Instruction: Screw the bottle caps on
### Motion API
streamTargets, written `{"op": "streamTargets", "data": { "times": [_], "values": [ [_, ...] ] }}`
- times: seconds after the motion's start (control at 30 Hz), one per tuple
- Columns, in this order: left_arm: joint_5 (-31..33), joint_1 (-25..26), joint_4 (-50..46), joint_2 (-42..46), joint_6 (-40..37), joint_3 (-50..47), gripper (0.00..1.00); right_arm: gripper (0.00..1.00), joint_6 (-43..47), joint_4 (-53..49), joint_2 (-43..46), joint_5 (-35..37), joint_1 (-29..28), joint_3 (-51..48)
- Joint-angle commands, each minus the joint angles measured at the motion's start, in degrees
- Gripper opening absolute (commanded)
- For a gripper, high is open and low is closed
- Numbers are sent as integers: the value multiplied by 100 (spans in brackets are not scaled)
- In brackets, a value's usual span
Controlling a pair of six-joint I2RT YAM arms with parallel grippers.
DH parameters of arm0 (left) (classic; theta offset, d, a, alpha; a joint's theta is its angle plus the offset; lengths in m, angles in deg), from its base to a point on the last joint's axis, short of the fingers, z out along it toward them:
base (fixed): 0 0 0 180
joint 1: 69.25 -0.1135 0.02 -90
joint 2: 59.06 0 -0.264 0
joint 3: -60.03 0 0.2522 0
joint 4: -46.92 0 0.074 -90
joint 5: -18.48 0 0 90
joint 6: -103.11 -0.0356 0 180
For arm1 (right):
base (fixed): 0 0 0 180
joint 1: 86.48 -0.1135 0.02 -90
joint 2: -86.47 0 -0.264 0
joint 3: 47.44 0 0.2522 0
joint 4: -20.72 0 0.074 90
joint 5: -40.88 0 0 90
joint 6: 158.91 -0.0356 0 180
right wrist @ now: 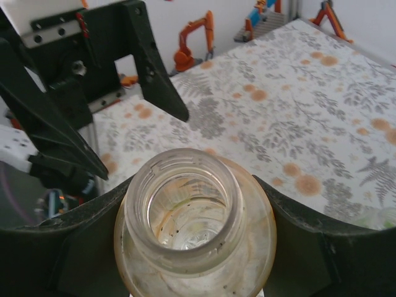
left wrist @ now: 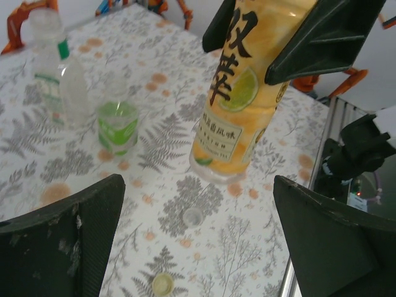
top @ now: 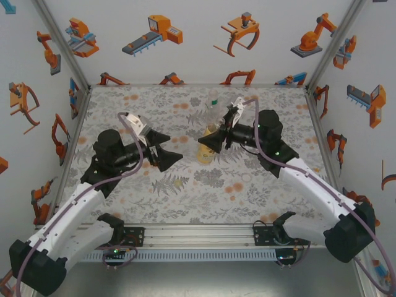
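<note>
Two loose caps lie on the table (top: 124,111): a clear cap (left wrist: 192,215) and a yellowish cap (left wrist: 163,284). They sit apart from each other, the clear cap nearer the base of the amber bottle (left wrist: 238,117).

Your left gripper (top: 170,148) is spread wide and holds nothing. In its wrist view both caps lie on the table between its fingers (left wrist: 68,241), touching neither. Its tips sit near the amber bottle, not on it.

Your right gripper (top: 212,142) is clamped on the amber bottle up by the shoulder, one finger (right wrist: 62,253) on each side. The bottle is held upright above the table, and its mouth (right wrist: 185,204) is uncapped with the threads showing.

The green bottle (left wrist: 117,127) and clear bottle (left wrist: 59,80) stand further back, close together and well apart from both grippers. You can't tell from these views whether either one has a cap on.
</note>
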Motion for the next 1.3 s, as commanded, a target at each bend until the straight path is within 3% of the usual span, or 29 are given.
{"op": "streamTargets", "data": {
  "times": [0.0,0.27,0.77,0.97,1.27],
  "values": [
    [-124,270,696,-118,292,316,97,19,-791,-415,45,-207,-87,505],
    [-250,845,1265,-521,456,759,97,12,-1284,25,121,-227,-483,730],
    [-865,1555,997,-994,386,1255,99,10,-1295,616,209,-54,-922,1090],
    [-1070,1698,721,-1080,309,1452,92,10,-1285,667,156,-248,-994,1252],
    [-1082,1722,574,-1088,184,1575,73,9,-1181,527,33,-412,-1241,1373]
  ]
}}
